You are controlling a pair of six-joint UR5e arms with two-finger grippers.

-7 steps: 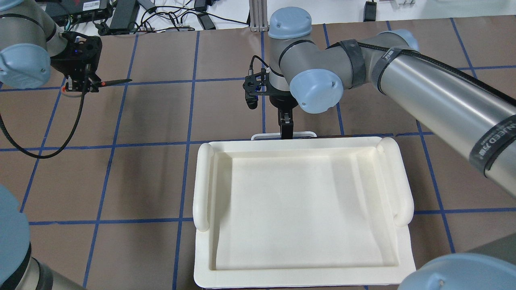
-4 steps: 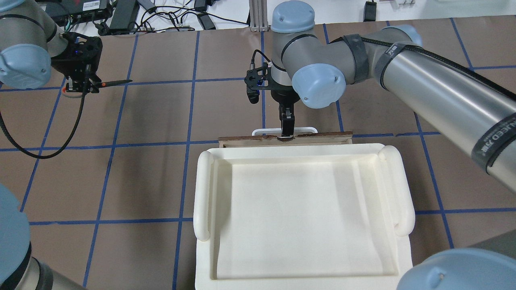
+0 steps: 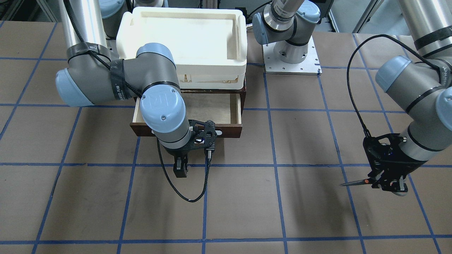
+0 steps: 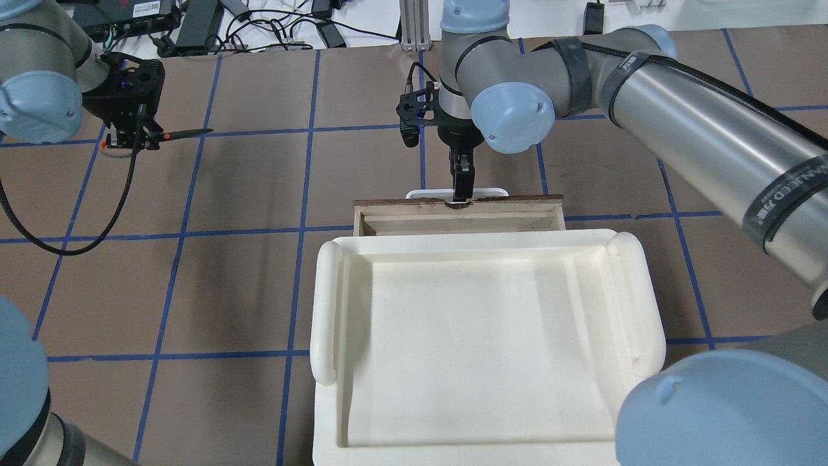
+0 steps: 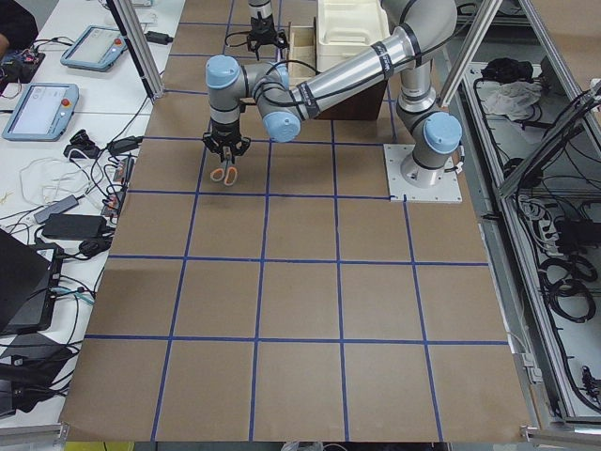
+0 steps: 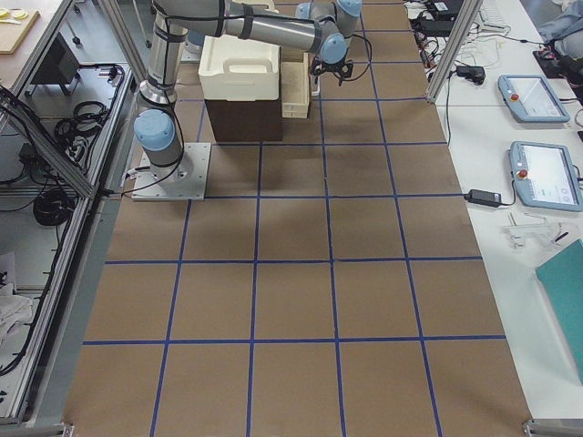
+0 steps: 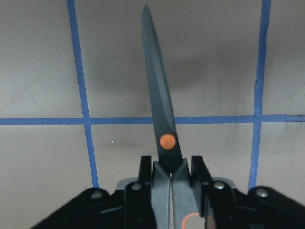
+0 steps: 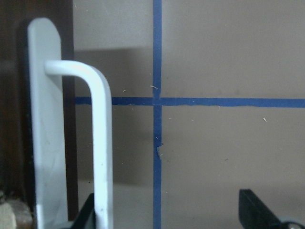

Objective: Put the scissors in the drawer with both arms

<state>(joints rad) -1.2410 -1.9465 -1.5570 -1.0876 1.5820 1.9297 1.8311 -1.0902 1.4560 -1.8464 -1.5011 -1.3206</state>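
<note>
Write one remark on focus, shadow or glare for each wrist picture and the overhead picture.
Left wrist view: the scissors are fairly sharp and throw a faint, soft shadow on the paper to their right. Right wrist view: the drawer's white handle, close to the lens, has slightly soft edges. Overhead view: a bright glare streak runs along the right arm's silver tube.

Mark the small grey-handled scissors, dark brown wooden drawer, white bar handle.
small grey-handled scissors (image 7: 163, 125): left wrist view, blade.
dark brown wooden drawer (image 3: 231, 131): front-facing view, front panel.
white bar handle (image 8: 103, 152): right wrist view, bar.
</note>
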